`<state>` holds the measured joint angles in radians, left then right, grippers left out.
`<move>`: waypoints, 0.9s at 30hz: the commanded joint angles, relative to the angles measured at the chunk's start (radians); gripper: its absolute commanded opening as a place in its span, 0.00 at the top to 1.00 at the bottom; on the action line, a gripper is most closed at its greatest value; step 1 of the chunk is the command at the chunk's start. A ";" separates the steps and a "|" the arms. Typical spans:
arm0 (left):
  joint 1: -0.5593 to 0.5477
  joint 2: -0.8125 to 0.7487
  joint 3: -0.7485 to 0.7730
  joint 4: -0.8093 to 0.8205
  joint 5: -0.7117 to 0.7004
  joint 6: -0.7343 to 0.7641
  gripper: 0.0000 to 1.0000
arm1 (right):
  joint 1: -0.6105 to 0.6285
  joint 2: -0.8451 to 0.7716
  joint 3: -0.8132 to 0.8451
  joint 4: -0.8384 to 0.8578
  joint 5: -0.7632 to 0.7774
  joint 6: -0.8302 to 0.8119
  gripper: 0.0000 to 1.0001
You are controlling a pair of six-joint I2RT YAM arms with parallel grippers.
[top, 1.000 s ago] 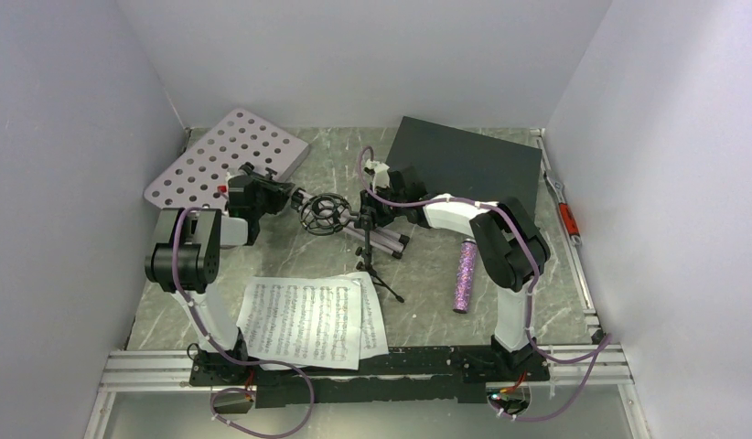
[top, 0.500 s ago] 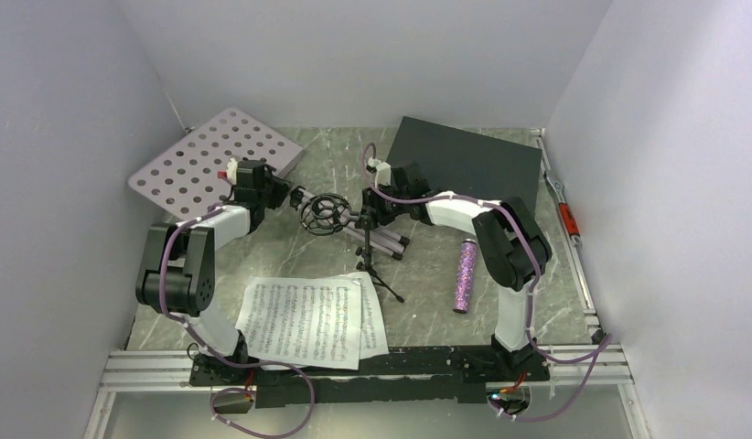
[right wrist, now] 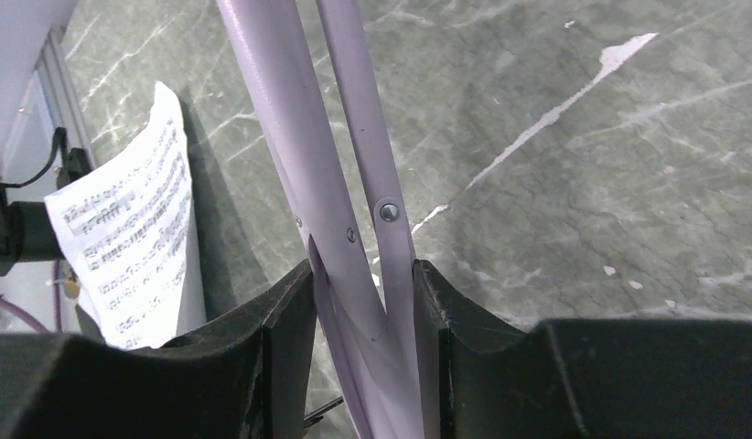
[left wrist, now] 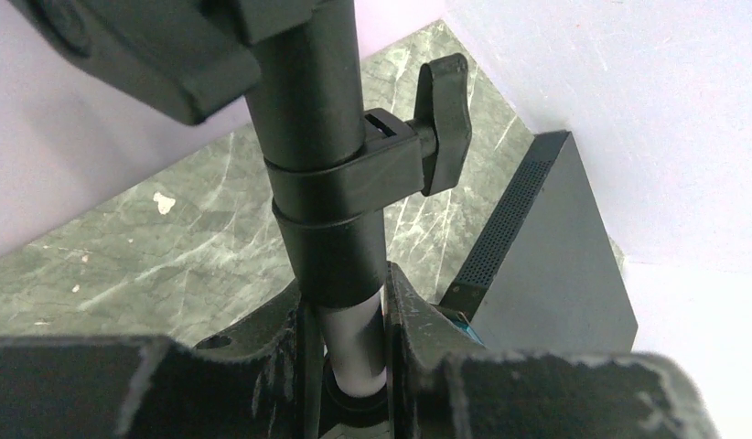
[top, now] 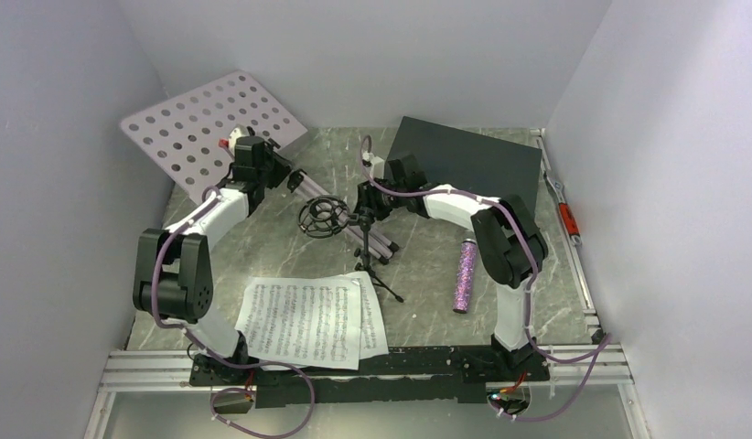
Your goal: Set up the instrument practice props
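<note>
Lilac perforated plastic music stand desk sits steeply tilted at the upper left of the overhead view, above the grey-green marbled table.

My left gripper is pinching the stand's pale pole just below the black clamp collar. My right gripper is pinching the lilac tripod legs, which lie folded together, not splayed.

Step in hand, in my judgement: erecting the stand, which is held at both ends.

The next move calls for the right gripper to let go and re-grip the still-folded legs. Released by both grippers, the stand would likely topple.

Outstanding items:
- two white sheet-music pages, flat at lower centre
- glittery purple microphone, lying right of centre
- small black tripod with ring mount, at centre
</note>
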<state>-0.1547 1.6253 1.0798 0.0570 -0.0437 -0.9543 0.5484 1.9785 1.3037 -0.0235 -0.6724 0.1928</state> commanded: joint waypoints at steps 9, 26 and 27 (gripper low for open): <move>-0.138 -0.170 0.185 0.052 0.201 0.184 0.97 | 0.053 0.052 0.175 0.140 -0.042 -0.001 0.55; -0.148 -0.193 0.231 -0.023 0.157 0.242 0.97 | 0.080 0.003 0.153 0.138 0.035 -0.019 0.42; -0.148 -0.193 0.235 -0.027 0.150 0.246 0.97 | 0.079 -0.008 0.139 0.144 0.043 -0.017 0.38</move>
<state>-0.2848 1.5597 1.1908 -0.1326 0.0563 -0.7979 0.6346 2.0312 1.4582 0.0189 -0.7101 0.2100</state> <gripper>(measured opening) 0.284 0.564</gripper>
